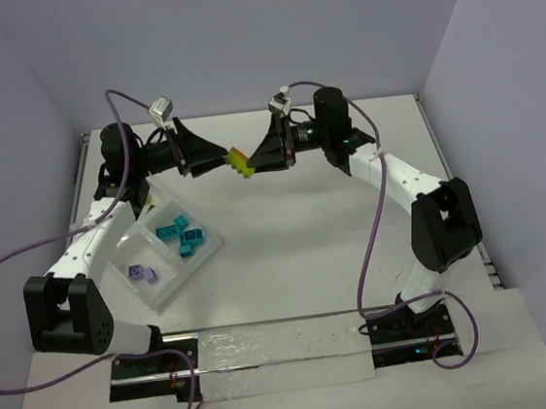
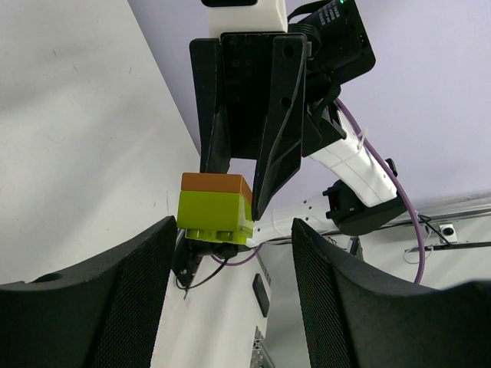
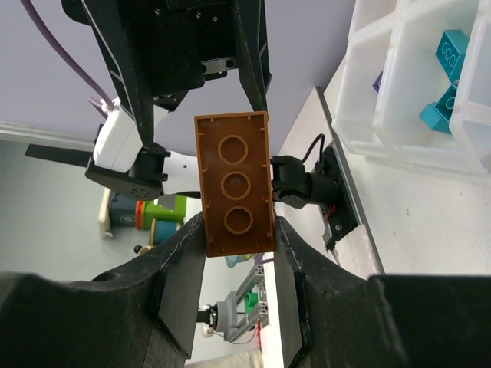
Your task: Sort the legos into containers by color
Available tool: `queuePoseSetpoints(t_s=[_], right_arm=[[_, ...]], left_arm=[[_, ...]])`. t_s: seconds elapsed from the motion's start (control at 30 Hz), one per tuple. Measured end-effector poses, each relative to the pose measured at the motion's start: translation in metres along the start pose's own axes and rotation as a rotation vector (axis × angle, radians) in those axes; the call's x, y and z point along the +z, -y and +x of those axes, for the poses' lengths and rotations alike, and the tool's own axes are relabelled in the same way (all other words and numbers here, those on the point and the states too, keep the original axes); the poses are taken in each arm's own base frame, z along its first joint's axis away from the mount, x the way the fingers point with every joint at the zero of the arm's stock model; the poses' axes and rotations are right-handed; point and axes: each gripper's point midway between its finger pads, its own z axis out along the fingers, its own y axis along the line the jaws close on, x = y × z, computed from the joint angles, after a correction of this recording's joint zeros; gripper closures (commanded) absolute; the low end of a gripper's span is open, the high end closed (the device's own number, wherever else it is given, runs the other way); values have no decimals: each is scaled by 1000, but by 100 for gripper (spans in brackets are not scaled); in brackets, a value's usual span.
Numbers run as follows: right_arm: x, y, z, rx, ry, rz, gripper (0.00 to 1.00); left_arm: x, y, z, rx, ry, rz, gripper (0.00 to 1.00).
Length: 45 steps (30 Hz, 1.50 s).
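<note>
A two-brick stack, a lime green lego (image 1: 240, 162) clipped to an orange lego (image 3: 234, 184), hangs in mid-air between both grippers. My right gripper (image 1: 254, 158) is shut on the orange brick, whose hollow underside faces the right wrist camera. My left gripper (image 1: 221, 159) faces it with jaws open; the lime green brick (image 2: 215, 218) sits just ahead of its fingertips, close to the left one. The clear tray (image 1: 155, 290) lies at the left, with several teal legos (image 1: 181, 236) in one compartment and a purple lego (image 1: 142, 273) in another.
The tray (image 3: 360, 46) also shows at the top right of the right wrist view, with teal bricks (image 3: 451, 50) inside. A clear plastic strip (image 1: 278, 346) lies between the arm bases. Purple cables loop beside both arms.
</note>
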Motion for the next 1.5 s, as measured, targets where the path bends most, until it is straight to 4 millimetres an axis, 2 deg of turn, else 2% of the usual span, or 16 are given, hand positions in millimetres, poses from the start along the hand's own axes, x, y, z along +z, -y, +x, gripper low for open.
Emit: queuePoseSetpoints(t_s=[0.23, 0.3, 0.47, 0.67, 1.1, 1.5], right_arm=[[0, -1, 0, 5, 1, -6, 100], [0, -2, -1, 4, 2, -9, 100], [0, -6, -1, -4, 0, -21, 100], [-1, -8, -1, -17, -4, -29, 100], [-2, -9, 3, 62, 22, -108, 100], [-8, -17, -5, 98, 51, -152, 100]], left_arm=[[4, 1, 5, 0, -15, 4, 34], [5, 1, 6, -1, -21, 6, 38], [6, 0, 8, -1, -24, 3, 60], [6, -1, 7, -9, -24, 1, 99], [6, -3, 9, -14, -24, -10, 100], [-3, 5, 6, 23, -17, 0, 100]])
